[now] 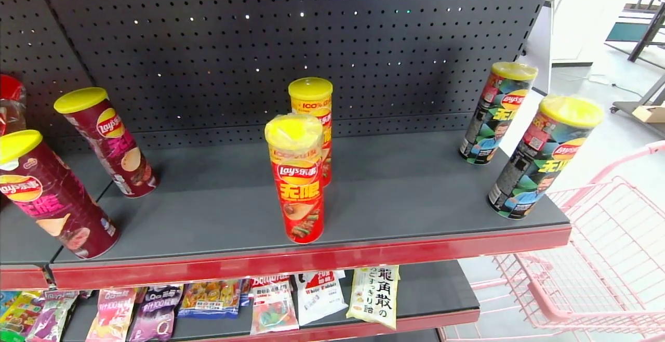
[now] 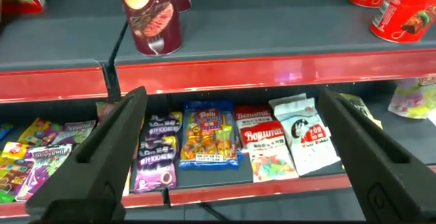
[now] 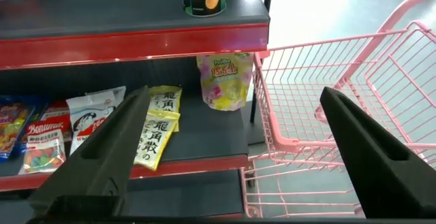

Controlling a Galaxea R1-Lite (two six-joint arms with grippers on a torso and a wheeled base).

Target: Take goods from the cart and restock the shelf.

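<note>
The upper shelf (image 1: pixel 218 196) carries chip cans: two maroon ones (image 1: pixel 106 139) at the left, two red ones (image 1: pixel 296 175) in the middle and two dark ones (image 1: pixel 545 157) at the right. A pink wire cart (image 1: pixel 540 300) stands to the right of the shelf, and the part of its basket I see holds no goods. My left gripper (image 2: pixel 231 94) is open and holds nothing, in front of the lower shelf, below a maroon can (image 2: pixel 153 16). My right gripper (image 3: pixel 235 93) is also open with nothing in it, near the shelf's right end beside the cart (image 3: pixel 272 125).
Flat snack bags (image 2: pixel 208 135) lie in a row on the lower shelf, with yellow packets (image 3: pixel 160 125) and a pale bag (image 3: pixel 225 81) toward its right end. A perforated back panel (image 1: pixel 291 35) closes the shelf behind. Open floor lies beyond the cart.
</note>
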